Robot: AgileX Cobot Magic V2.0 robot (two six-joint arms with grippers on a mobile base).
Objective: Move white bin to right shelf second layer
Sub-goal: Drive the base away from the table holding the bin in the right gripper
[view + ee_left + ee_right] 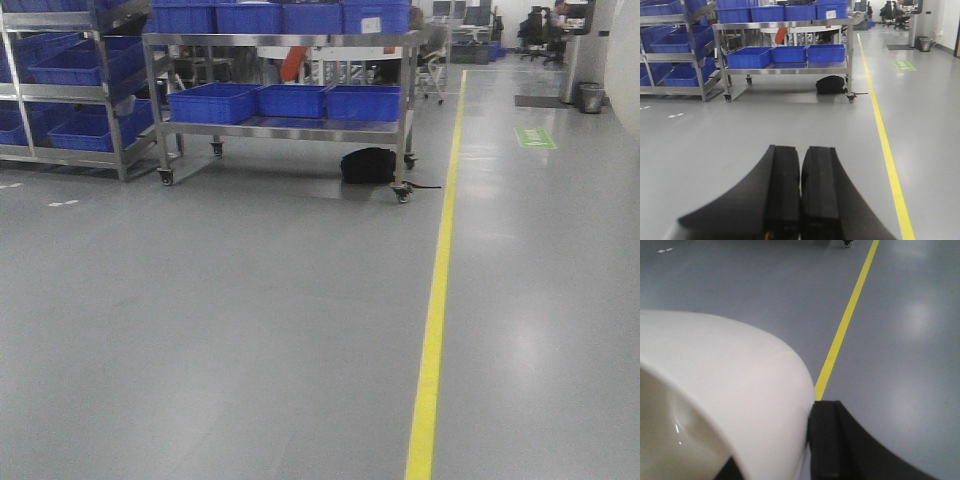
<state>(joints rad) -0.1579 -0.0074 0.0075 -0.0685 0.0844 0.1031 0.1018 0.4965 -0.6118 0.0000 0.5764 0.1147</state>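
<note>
Close against the right wrist camera, the white bin [740, 390] fills the lower left. The right tool [812, 440] clamps the bin's cream wall, with one black finger [832, 450] pressed on the outside. The left tool [801, 152] hangs closed on nothing, its pads touching. Well apart across the grey floor [250, 330], a wheeled steel rack [285, 130] carries blue crates [290, 100], and a yellow line [435, 310] runs along its right side.
</note>
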